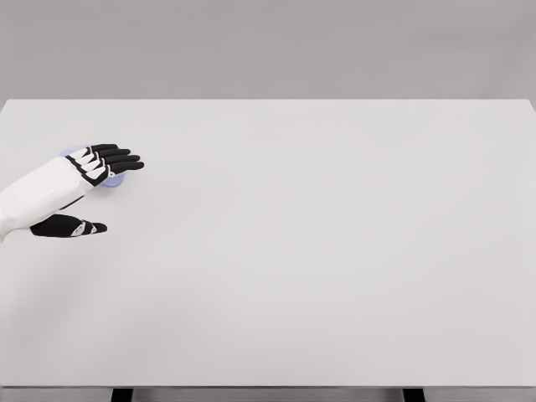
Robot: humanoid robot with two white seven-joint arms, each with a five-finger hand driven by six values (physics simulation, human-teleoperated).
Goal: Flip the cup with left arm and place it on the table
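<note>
Pale blue cup [114, 178] (mostly hidden), table's left

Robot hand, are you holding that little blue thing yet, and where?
Nothing is held yet. The left robot hand has straight, spread fingers and mostly covers the pale blue cup on the table; whether it touches the cup cannot be told.

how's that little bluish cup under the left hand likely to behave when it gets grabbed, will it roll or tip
The cup is mostly hidden behind the left hand, so its pose can't be told. It looks small beside the hand, so probably light and easily nudged. On the smooth table it might slide or tip if the open fingers brush it first.
</note>
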